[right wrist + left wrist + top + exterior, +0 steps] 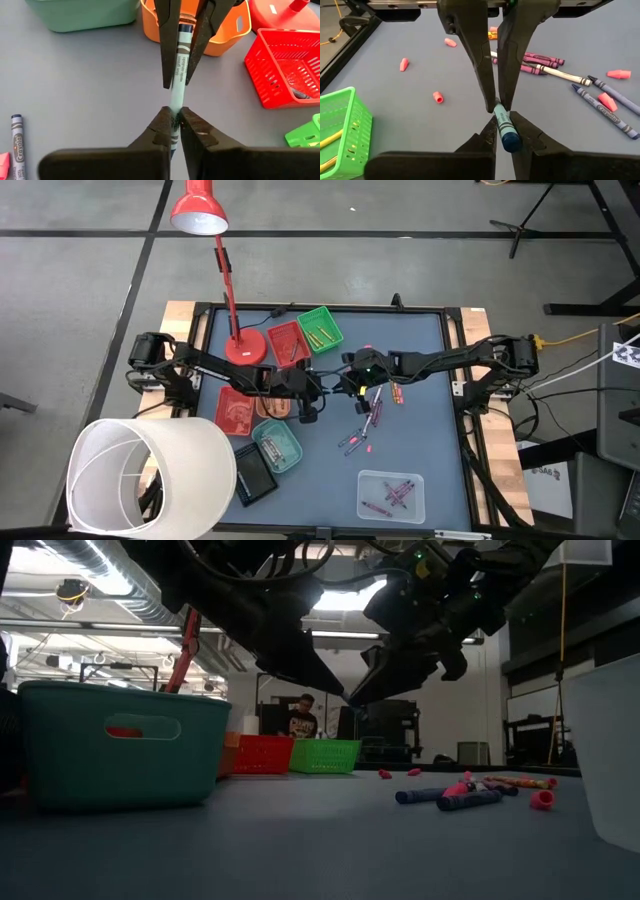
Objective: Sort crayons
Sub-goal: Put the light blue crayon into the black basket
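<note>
A: So, where is the blue-green crayon (176, 75) just now?

B: Up above the mat (420, 380), mid-table, between the two arms. Both grippers pinch it, one at each end.

A: Both at once?

B: Yes. In the right wrist view the right gripper (172, 117) is clamped on one end, and the left gripper (182, 47) bites the same stick farther along. The left wrist view shows the same: the left gripper (502, 125) closed on the crayon's end (506, 129), the right fingers (480, 55) meeting it from the far side.

A: And the other crayons?

B: Loose crayons (372, 412) lie scattered on the mat right of centre, purple and pink mostly. More crayons lie in a clear tray (392, 493) at the near right.

A: The coloured trays?

B: Left of centre: a green tray (320, 327) and a red tray (288, 343) at the far side, an orange tray (227, 35) and a teal tray (278, 446) nearer. The green one probably holds yellow sticks; it's hard to be sure.

A: Anything else?

B: A red lamp (225, 270) at the far left, a white cylinder (150, 475) at the near left.
</note>
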`<state>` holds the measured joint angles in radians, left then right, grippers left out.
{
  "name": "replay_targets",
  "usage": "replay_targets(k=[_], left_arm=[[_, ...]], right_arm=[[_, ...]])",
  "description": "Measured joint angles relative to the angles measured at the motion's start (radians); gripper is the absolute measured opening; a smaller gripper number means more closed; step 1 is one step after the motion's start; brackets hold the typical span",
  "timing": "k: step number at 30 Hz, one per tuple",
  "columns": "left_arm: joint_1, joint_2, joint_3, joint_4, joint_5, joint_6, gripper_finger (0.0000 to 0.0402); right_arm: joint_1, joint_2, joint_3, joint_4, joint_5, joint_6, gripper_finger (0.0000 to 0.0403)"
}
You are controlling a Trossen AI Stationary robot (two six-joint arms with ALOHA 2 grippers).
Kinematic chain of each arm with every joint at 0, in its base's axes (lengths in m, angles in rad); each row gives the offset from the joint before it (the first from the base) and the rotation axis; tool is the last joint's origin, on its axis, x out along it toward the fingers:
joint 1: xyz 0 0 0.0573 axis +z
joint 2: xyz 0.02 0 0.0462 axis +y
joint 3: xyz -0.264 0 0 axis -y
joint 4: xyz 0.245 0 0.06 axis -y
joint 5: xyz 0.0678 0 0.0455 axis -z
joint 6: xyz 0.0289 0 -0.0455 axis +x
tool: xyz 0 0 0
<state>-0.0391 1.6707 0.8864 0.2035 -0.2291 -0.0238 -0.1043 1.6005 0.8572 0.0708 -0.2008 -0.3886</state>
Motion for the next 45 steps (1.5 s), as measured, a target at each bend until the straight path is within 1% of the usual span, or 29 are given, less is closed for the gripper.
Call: replay_targets(k=[2,8,11,14,19,22,26,30,32,35,41,45], left_arm=[[0.0,0.0,0.0,0.0,0.002,0.0,0.0016],[0.0,0.0,0.0,0.0,0.01,0.0,0.0017],[0.0,-0.001,0.0,-0.004,0.026,0.0,0.0017],[0.0,-0.015,0.0,-0.032,0.069,-0.018,0.0017],[-0.002,-0.084,0.0,-0.151,0.186,-0.107,0.0017],[0.0,-0.14,0.0,-0.233,0.281,-0.164,0.0017],[-0.001,-0.214,0.0,-0.346,0.456,-0.261,0.0017],[-0.007,-0.265,0.0,-0.46,0.657,-0.398,0.0017],[-0.021,-0.275,0.0,-0.495,0.733,-0.463,0.0018],[-0.056,-0.279,0.0,-0.564,0.794,-0.531,0.0018],[-0.143,-0.279,0.0,-0.686,0.862,-0.65,0.0018],[-0.198,-0.279,0.0,-0.732,0.907,-0.724,0.0018]], right_arm=[[0.0,0.0,0.0,0.001,0.0,0.0,0.0043],[0.0,0.0,0.0,0.003,0.008,-0.001,0.0111],[0.0,-0.001,0.0,-0.001,0.007,-0.001,0.0131],[0.0,-0.001,0.0,-0.029,0.007,-0.001,0.0139],[-0.001,-0.001,0.0,-0.085,0.014,-0.002,0.014],[-0.001,-0.001,0.0,-0.106,0.012,-0.002,0.014],[-0.001,-0.001,0.0,-0.11,0.008,-0.002,0.014],[-0.001,-0.001,0.0,-0.111,0.007,-0.001,0.014],[-0.001,-0.001,0.0,-0.114,0.007,-0.001,0.014],[-0.001,-0.001,0.0,-0.12,0.007,-0.001,0.014],[0.0,-0.001,0.0,-0.13,0.006,-0.001,0.014],[0.0,-0.001,0.0,-0.129,0.006,-0.001,0.014]])
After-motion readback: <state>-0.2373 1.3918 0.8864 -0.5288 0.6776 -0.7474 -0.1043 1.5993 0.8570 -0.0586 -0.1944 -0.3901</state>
